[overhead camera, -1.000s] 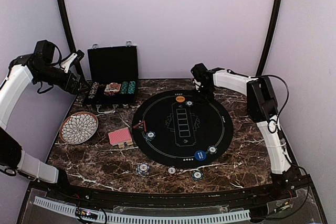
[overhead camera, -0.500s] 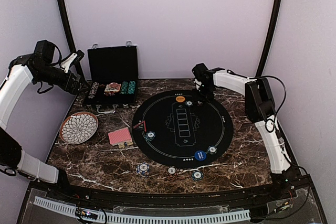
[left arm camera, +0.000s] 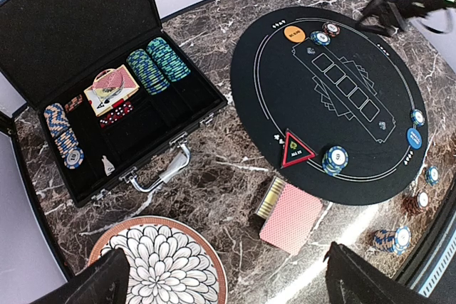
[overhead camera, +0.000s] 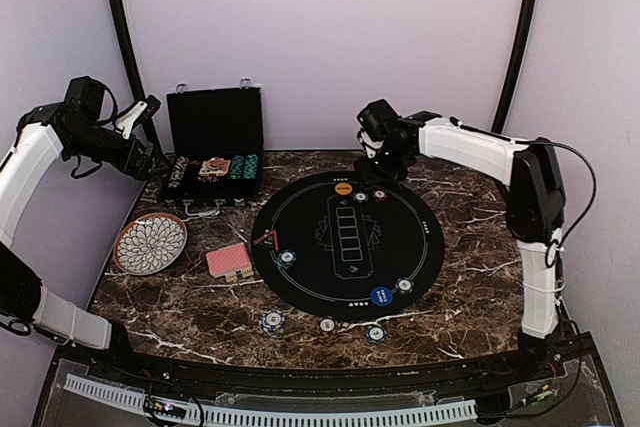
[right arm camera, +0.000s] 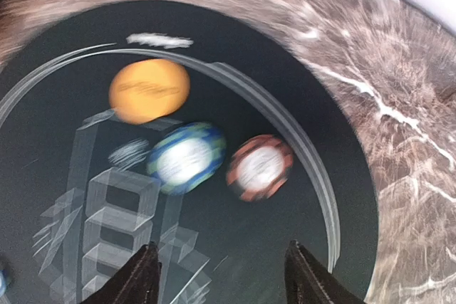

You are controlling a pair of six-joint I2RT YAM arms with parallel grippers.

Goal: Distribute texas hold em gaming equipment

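- Black and round, the mat [overhead camera: 405, 232] is lying on the marble table [overhead camera: 470, 297], and you are reading every place below against that mat.
- Your right gripper [right arm camera: 221, 247] is hanging over the mat's far rim with its fingers [right arm camera: 146, 275] parted. Nothing is sitting between them, so it is gripping nothing.
- Just ahead of those fingertips, a red chip [right arm camera: 260, 167] is lying flat on the mat inside the white ring line. A blue-and-white chip [right arm camera: 187, 157] is sitting close beside it, and the orange button disc [right arm camera: 149, 90] is lying just past that. This wrist view is coming through blurred.
- Your left gripper [left arm camera: 226, 250] is hovering high off the mat on the case side, spread wide and holding nothing.
- Red-backed cards [left arm camera: 292, 215] are lying in a stack just off the mat's edge. On the mat beside them, a red triangular marker [left arm camera: 297, 151] and a short stack of blue chips [left arm camera: 335, 159] are sitting.
- Near the mat's near rim, the blue button disc [overhead camera: 381, 296] is resting with a single chip [overhead camera: 404, 285] beside it. Loose chips [overhead camera: 271, 322] are lying on the marble just past that rim.
- Off the mat's left side, the black case [left arm camera: 78, 19] is standing open with rows of chips [left arm camera: 158, 65] inside, and the petal-pattern plate [left arm camera: 164, 258] is sitting nearer than the case.
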